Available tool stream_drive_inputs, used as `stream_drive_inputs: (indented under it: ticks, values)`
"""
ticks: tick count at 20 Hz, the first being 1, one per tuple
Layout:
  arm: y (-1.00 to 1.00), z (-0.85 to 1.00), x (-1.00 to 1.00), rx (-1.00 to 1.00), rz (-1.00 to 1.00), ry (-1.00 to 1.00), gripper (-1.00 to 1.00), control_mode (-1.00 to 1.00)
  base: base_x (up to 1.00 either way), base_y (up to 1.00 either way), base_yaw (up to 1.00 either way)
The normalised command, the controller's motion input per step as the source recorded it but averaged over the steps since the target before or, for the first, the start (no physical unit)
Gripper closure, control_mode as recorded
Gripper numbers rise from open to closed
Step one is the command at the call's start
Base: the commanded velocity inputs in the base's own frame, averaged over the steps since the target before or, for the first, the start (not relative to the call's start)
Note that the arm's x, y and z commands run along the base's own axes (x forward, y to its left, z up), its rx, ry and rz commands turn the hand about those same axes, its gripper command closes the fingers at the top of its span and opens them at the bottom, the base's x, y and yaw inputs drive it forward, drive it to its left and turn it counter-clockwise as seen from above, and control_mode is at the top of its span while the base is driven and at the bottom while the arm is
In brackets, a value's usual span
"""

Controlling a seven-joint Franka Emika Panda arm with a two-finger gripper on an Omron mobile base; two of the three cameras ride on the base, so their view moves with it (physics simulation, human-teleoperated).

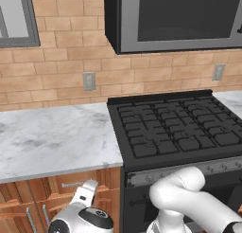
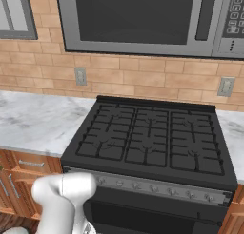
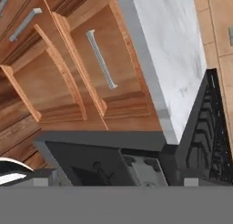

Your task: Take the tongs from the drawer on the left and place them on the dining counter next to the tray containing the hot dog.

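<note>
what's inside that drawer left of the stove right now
Nothing inside can be seen: the drawer is shut, so its wooden front and silver bar handle cover whatever it holds. It sits under the marble counter.

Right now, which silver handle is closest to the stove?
The drawer handle, just under the counter beside the stove. The others sit farther away.
</note>
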Motion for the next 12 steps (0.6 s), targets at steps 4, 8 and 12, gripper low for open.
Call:
stream_drive_inputs:
  ticks: [4,8,12]
  values:
    - [0.51,-0.49,0.11,-0.16,0.23,-0.09,-1.0,-1.0,0.0,0.0,0.0]
    - [0.2,-0.24,0.17,-0.08,0.11,-0.14,-1.0,-1.0,0.0,0.0,0.0]
    - [0.17,-0.22,0.46,-0.02,0.08,-0.16,-1.0,-1.0,0.0,0.0,0.0]
